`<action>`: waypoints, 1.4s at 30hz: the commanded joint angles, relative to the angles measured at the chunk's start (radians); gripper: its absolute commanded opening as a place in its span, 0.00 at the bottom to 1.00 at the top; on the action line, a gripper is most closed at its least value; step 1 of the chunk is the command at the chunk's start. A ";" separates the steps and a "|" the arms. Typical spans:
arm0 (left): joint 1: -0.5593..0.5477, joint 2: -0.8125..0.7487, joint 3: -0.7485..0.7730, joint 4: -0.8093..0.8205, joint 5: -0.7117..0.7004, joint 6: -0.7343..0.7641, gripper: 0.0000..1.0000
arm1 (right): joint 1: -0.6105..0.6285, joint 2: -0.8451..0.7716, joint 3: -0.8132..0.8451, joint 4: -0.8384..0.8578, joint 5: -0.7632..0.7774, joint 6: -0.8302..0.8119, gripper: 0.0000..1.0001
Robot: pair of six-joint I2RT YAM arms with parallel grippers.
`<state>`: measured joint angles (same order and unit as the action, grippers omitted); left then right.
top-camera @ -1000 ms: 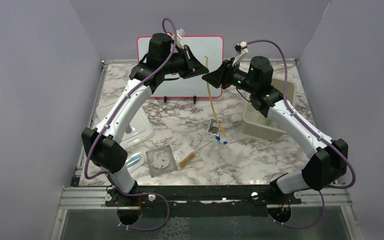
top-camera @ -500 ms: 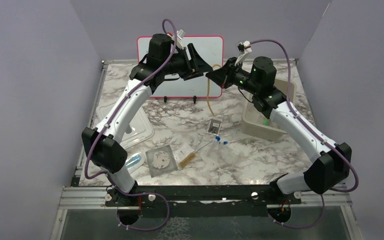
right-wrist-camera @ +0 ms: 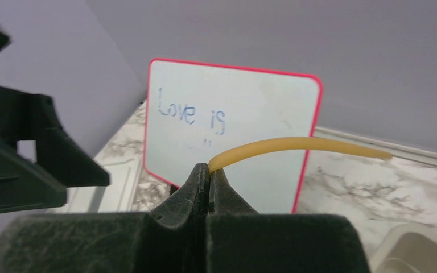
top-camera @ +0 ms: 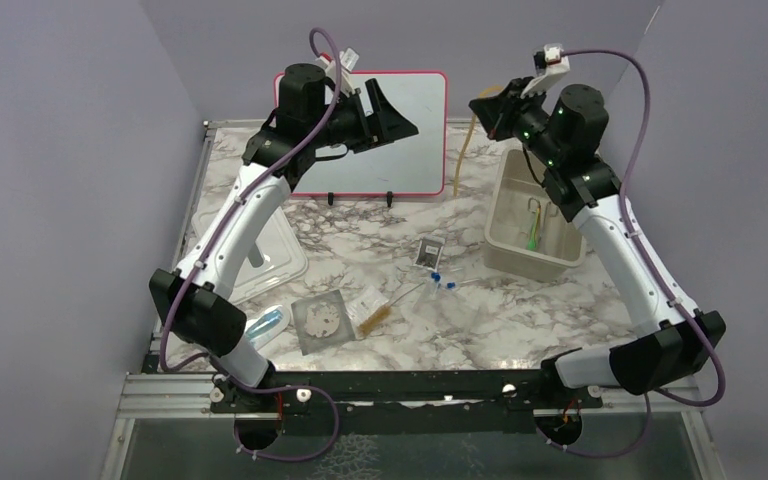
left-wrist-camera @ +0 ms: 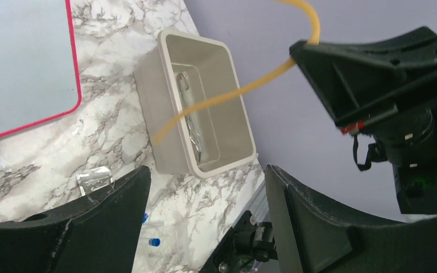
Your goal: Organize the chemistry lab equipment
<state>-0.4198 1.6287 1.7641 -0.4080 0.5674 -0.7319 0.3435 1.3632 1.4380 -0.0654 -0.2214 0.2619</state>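
Observation:
My right gripper [top-camera: 480,104] is shut partway along the amber rubber tubing [top-camera: 457,160] and holds it high at the back, left of the beige bin [top-camera: 505,185]. In the right wrist view the tubing [right-wrist-camera: 301,145] arcs out of the closed right gripper [right-wrist-camera: 209,170]. My left gripper [top-camera: 397,107] hangs open and empty in front of the whiteboard [top-camera: 410,150], apart from the tubing [left-wrist-camera: 227,94]. On the table lie a grey gauze mat [top-camera: 320,320], a bristle brush [top-camera: 380,316], a clear packet [top-camera: 429,251] and blue-capped pieces [top-camera: 441,280].
The bin [left-wrist-camera: 170,62] holds a green-tipped item [top-camera: 532,235] and a metal piece [left-wrist-camera: 188,108]. Its clear lid [top-camera: 275,262] lies at the left. A clear bluish item [top-camera: 268,321] rests near the front left edge. Purple walls close in the back and sides.
The left gripper opened and let go of the tubing while the right gripper shut on it. The right arm then rose and swung right toward the bin, carrying the tubing off the table.

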 commanded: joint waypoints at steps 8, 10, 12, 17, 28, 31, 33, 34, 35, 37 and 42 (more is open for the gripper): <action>0.037 -0.078 -0.073 0.035 -0.024 0.063 0.76 | -0.181 -0.021 -0.004 -0.097 0.146 -0.143 0.00; 0.041 -0.078 -0.081 0.036 -0.022 0.064 0.76 | -0.199 -0.043 -0.037 -0.104 0.175 -0.148 0.01; 0.044 -0.078 -0.089 0.035 -0.020 0.065 0.76 | -0.211 -0.071 -0.080 -0.111 0.201 -0.148 0.01; 0.050 -0.073 -0.100 0.035 -0.018 0.065 0.76 | -0.213 -0.147 -0.256 -0.108 0.216 -0.112 0.00; 0.053 -0.061 -0.113 0.035 -0.006 0.057 0.76 | -0.213 -0.204 -0.523 -0.061 0.284 0.059 0.00; 0.053 -0.061 -0.118 0.035 -0.004 0.055 0.76 | -0.213 -0.162 -0.542 -0.071 0.288 0.115 0.01; 0.053 -0.063 -0.123 0.035 -0.003 0.054 0.76 | -0.213 -0.122 -0.532 -0.091 0.318 0.143 0.01; 0.053 -0.064 -0.125 0.034 -0.003 0.054 0.76 | -0.213 -0.099 -0.519 -0.102 0.331 0.152 0.01; 0.053 -0.065 -0.127 0.036 -0.002 0.054 0.76 | -0.214 -0.071 -0.505 -0.113 0.338 0.158 0.01; 0.053 -0.067 -0.132 0.035 -0.001 0.055 0.76 | -0.213 -0.014 -0.456 -0.144 0.359 0.175 0.02; 0.055 -0.071 -0.136 0.036 0.000 0.056 0.76 | -0.214 0.097 -0.342 -0.227 0.456 0.250 0.11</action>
<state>-0.3729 1.5711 1.6379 -0.3912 0.5568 -0.6868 0.1307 1.4139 0.9947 -0.2230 0.1238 0.4286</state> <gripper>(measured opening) 0.758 0.071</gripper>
